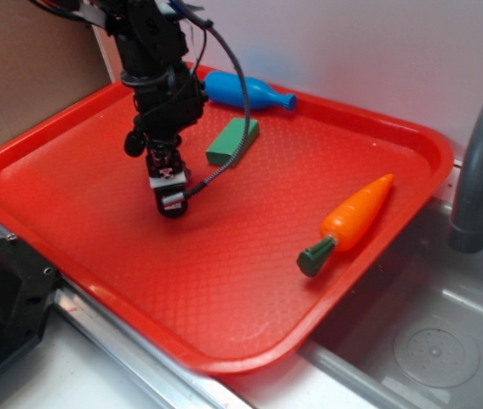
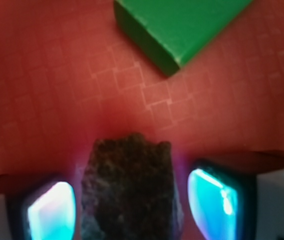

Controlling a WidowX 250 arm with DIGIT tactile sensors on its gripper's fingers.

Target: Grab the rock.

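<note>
1. Between my two pads (image 2: 51, 212) sits the rock (image 2: 129, 187), on the left part of the red tray (image 1: 250, 256).
2. My claw (image 1: 171, 204) is spread around it; small gaps show on both sides.
3. Beyond lies the green block (image 2: 182, 27).
4. Reach done; squeezing and lifting remain.

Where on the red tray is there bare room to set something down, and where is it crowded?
The front half of the red tray is bare, bordered by the near rim, the toy carrot and the gripper. The left side, toward the cardboard, is free too. It is crowded at the back: green block, blue bottle, and the gripper around the rock.
</note>
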